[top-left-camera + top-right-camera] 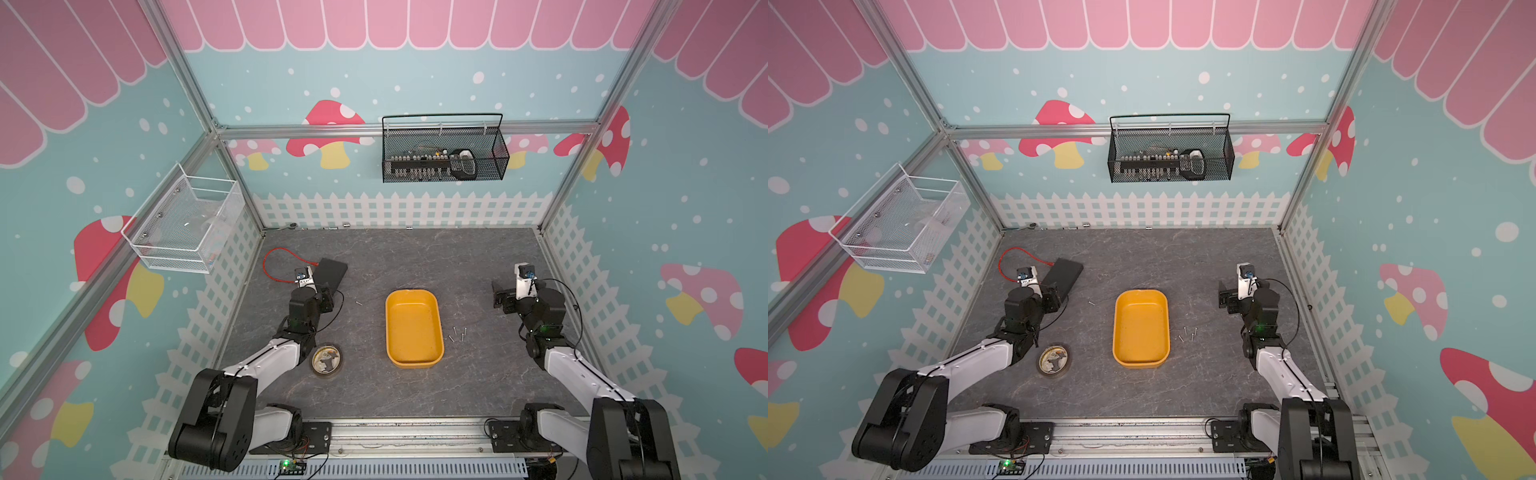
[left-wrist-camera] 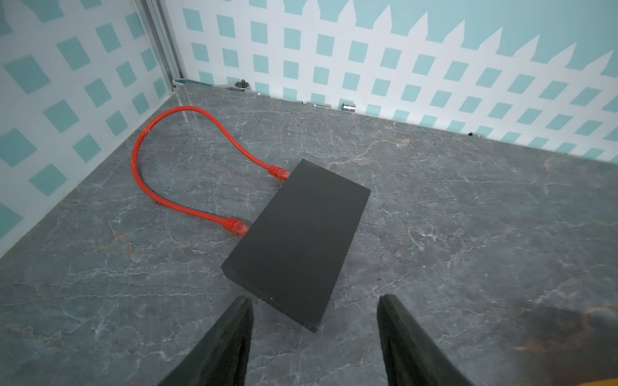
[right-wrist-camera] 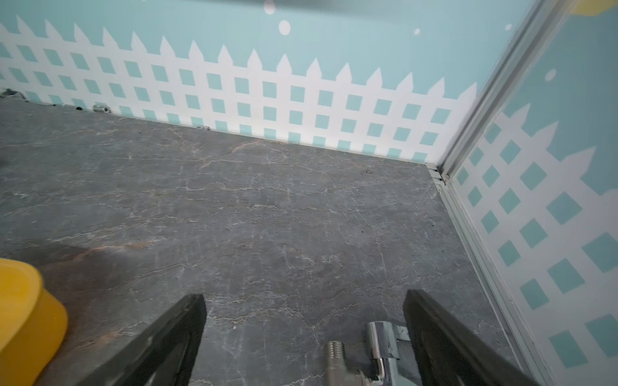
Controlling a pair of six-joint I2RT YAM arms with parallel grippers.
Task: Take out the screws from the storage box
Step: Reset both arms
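- Well, the left pincer (image 2: 314,304) is open. Its two black fingers (image 2: 230,341) are apart and hold nothing.
- Just in front of it lies a flat black box with sharp corners (image 2: 301,240). A bendy red cable (image 2: 140,160) makes a loop from two plugs on the side of that box. One corner of the box shows between the fingers, and I cannot tell if they touch it.
- The right pincer (image 3: 304,297) is open wide and holds nothing too. A shiny silver metal piece (image 3: 378,347) sits on the table just beside one of its fingers.
- The storage box, a smooth yellow-orange plastic tub with round corners (image 1: 413,328), sits between the two pincers, well apart from both.
- Four tiny thin grey metal screws (image 1: 457,333) lie on the table between the tub and the right pincer, just beside the tub. One more small screw (image 1: 359,303) lies between the tub and the left pincer.
- A round dish with a dark rim (image 1: 327,360) sits back behind the left pincer, beside its arm.
- The table (image 1: 415,257) is grey and looks like cracked stone.
- Far past both pincers, small metal bits (image 2: 348,107) lie along the painted white fence.
- Higher up hang a black wire basket (image 1: 444,153) and a white mesh basket (image 1: 187,224).
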